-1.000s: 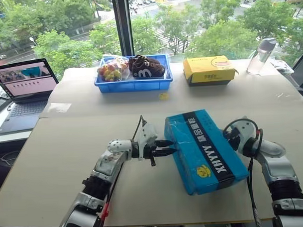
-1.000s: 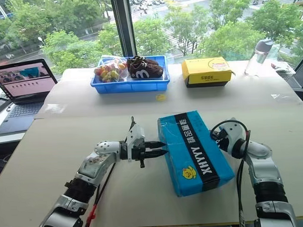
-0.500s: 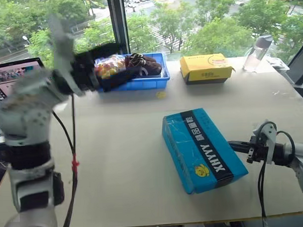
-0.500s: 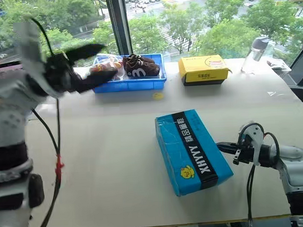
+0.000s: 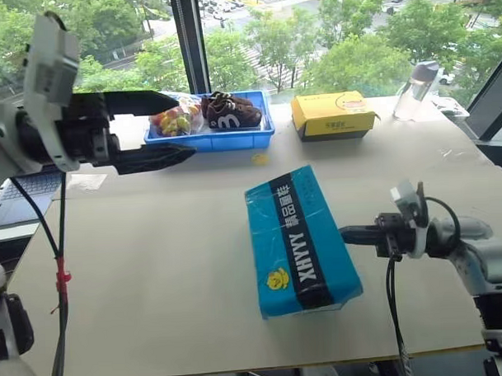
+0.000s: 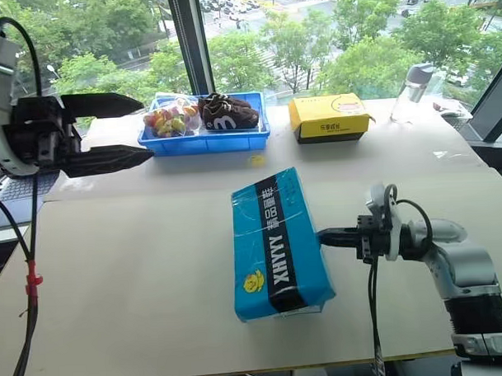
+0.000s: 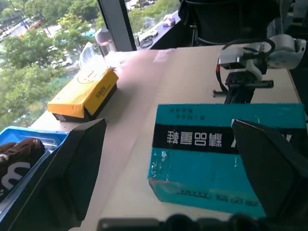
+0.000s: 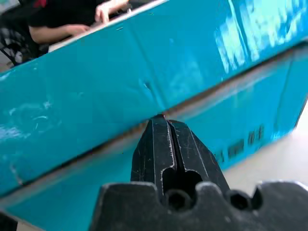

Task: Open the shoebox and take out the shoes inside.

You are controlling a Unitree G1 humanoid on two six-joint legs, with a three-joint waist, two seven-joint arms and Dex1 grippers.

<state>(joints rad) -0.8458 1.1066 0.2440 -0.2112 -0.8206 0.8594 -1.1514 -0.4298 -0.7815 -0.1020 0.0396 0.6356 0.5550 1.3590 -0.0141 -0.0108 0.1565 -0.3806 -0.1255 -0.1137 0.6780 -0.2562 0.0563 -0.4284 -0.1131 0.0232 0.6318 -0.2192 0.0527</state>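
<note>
Two end effectors, one closed shoebox (image 5: 299, 241). Lies flat and shut near the middle of the tabletop (image 5: 155, 266), bright blue with a black lettered stripe down the lid, shoes presumably inside, unseen. Right end effector (image 5: 346, 232) level at the box's long side, fingers pressed together, empty, tip set at the seam between lid and base in the right wrist view. Left end effector (image 5: 170, 125) raised well clear over the tabletop's left side, fingers spread wide, holding nothing.

Likely light and fairly stiff as cardboard goes, glossy enough to slip, prone to sliding across the tabletop under a sideways push rather than opening. Best purchase probably the lid's free edge along that seam, lifted from below, with the base steadied by the other end effector.

Well behind: blue tray (image 5: 258, 136) with dark brown shoes (image 5: 230, 112) and a bag of bright fruit (image 5: 173, 121), yellow box (image 5: 333, 116), clear bottle (image 5: 415, 91), laptop (image 5: 32, 183) at far left. Nothing close enough to block the lid's swing.
</note>
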